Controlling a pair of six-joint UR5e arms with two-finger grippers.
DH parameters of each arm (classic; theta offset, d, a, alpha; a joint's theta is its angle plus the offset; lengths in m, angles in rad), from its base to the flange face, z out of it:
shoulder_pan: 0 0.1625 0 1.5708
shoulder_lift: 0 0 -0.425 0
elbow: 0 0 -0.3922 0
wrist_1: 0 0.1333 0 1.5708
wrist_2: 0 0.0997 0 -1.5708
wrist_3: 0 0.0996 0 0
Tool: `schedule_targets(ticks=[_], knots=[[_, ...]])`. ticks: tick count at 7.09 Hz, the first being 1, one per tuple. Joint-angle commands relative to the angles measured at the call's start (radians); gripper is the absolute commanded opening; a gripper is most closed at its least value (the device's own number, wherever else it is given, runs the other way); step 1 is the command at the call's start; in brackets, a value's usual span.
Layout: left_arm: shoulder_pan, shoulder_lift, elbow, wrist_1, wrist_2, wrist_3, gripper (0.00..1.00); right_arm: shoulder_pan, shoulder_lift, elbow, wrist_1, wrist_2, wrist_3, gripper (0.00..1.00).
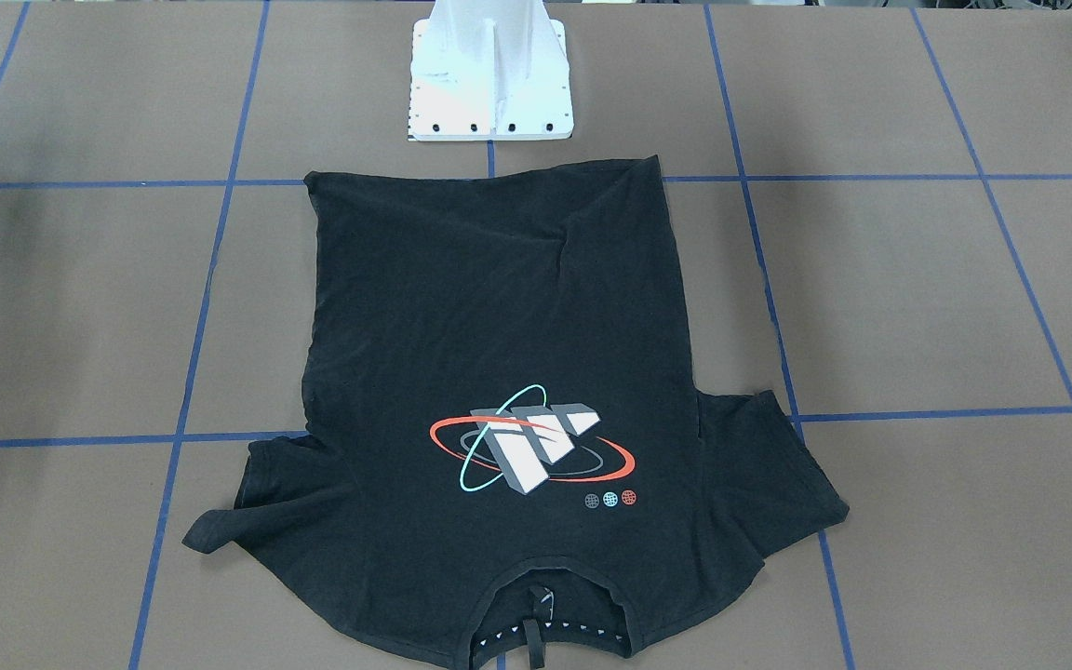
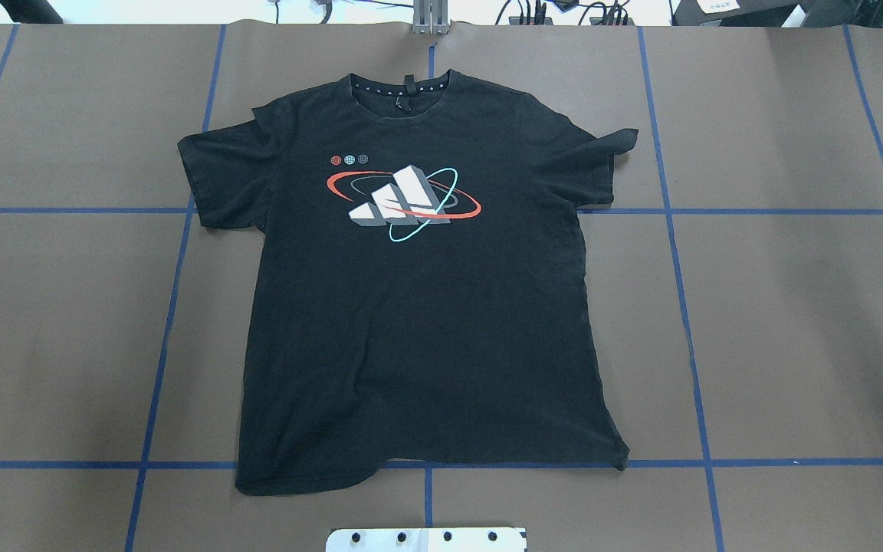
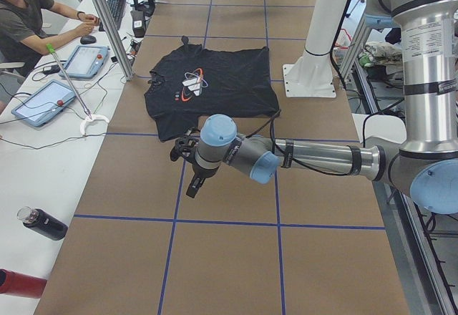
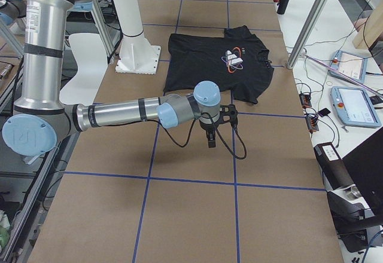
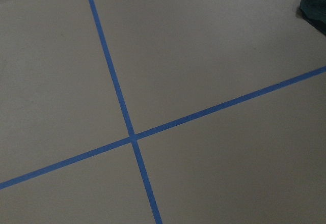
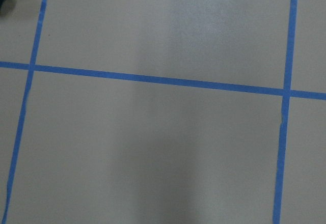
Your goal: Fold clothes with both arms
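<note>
The black T-shirt (image 2: 418,307) lies flat and face up on the brown table, collar towards the far edge and hem near the robot's base. It also shows in the front view (image 1: 499,307) and both side views (image 3: 215,86) (image 4: 215,66). Its chest graphic (image 2: 403,199) shows grey-white blocks ringed by red and cyan ellipses. The left gripper (image 3: 192,179) hangs over bare table beside the shirt's left sleeve. The right gripper (image 4: 210,140) hangs over bare table beside the right sleeve. Both show only in the side views, so I cannot tell whether they are open or shut. Neither touches the shirt.
The white pedestal base (image 1: 489,74) stands just behind the hem. Blue tape lines (image 2: 173,307) grid the table. An operator (image 3: 21,14) sits at the far edge with tablets (image 3: 43,104) and a bottle (image 3: 43,222).
</note>
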Motion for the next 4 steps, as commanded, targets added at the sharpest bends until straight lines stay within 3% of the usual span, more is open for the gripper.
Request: schedule_targets(ticks=[1,3,4], knots=[[0.011,-0.005,-0.002,-0.010,0.002,-0.007,1.00,0.004,-0.006,-0.004,-0.003,-0.004,0.001,1.00],[0.008,0.010,-0.017,-0.018,-0.014,-0.005,1.00,0.004,-0.004,-0.017,0.003,-0.004,0.000,1.00],[0.008,0.012,-0.020,-0.018,-0.021,-0.004,1.00,-0.002,0.019,-0.074,0.006,-0.003,0.000,1.00]])
